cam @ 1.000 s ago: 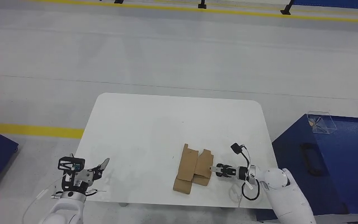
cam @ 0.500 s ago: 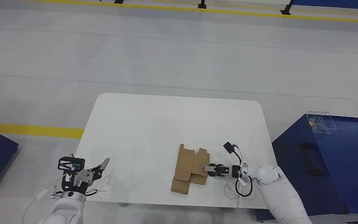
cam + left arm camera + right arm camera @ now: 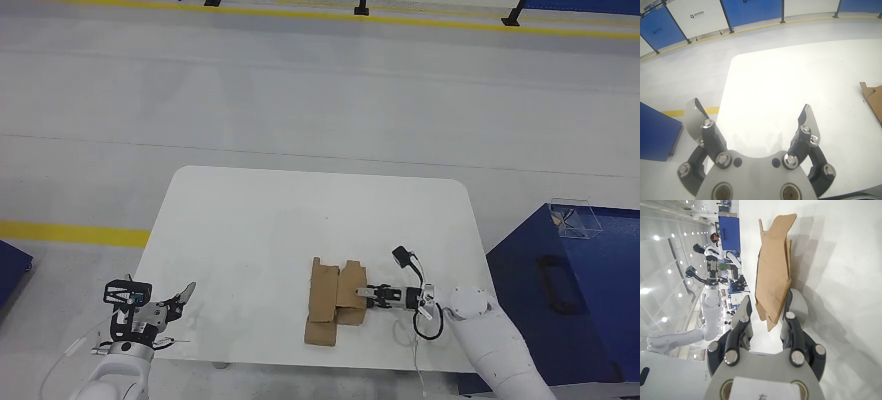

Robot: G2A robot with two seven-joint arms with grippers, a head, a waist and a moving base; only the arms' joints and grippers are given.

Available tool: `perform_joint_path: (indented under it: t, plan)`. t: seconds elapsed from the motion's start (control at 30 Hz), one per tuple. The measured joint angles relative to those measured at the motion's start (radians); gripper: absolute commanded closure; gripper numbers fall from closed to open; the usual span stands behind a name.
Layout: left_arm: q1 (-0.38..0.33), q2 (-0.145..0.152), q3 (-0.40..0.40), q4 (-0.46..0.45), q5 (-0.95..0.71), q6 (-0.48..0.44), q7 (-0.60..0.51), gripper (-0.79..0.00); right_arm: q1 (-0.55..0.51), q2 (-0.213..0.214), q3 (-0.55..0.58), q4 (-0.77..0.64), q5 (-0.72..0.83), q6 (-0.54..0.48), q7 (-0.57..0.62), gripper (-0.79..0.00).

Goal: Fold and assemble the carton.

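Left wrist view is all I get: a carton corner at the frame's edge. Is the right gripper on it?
Observer: Yes. In the right wrist view the right gripper straddles the carton's edge, fingers open.
Operator: Both touching?
Observer: One touches the edge on the table side. The other stands apart.
Operator: Is the carton assembled?
Observer: No. The top view shows it lying flat on the table.

carton [image 3: 772, 275]: brown cardboard, matt, slightly rough, raw cut edges
table [image 3: 300, 220]: white, smooth, soft sheen
my right claw [image 3: 770, 298]: grey metal fingers [image 3: 797, 303], black plastic links [image 3: 794, 330], shiny screws [image 3: 790, 315]
my left claw [image 3: 751, 105]: same metal and plastic
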Motion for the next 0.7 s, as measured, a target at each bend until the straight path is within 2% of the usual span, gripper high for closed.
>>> perform_joint_path:
  t: [0.2,0.4,0.5,0.6,0.7]
  plan:
    - [0.000,0.000,0.000,0.000,0.000,0.000,0.000,-0.785,0.037,-0.024,-0.043,0.062,0.034,-0.040,-0.044,0.000]
    - [0.000,0.000,0.000,0.000,0.000,0.000,0.000,-0.785,0.087,-0.041,-0.060,0.085,0.148,-0.072,0.062,0.000]
    - [0.000,0.000,0.000,0.000,0.000,0.000,0.000,-0.785,0.088,-0.027,-0.028,-0.005,0.233,-0.073,0.090,0.000]
    - [0.000,0.000,0.000,0.000,0.000,0.000,0.000,-0.785,0.033,0.010,0.043,-0.190,0.302,-0.080,0.079,0.000]
    - [0.000,0.000,0.000,0.000,0.000,0.000,0.000,-0.785,-0.072,0.054,0.158,-0.433,0.358,-0.090,0.069,0.000]
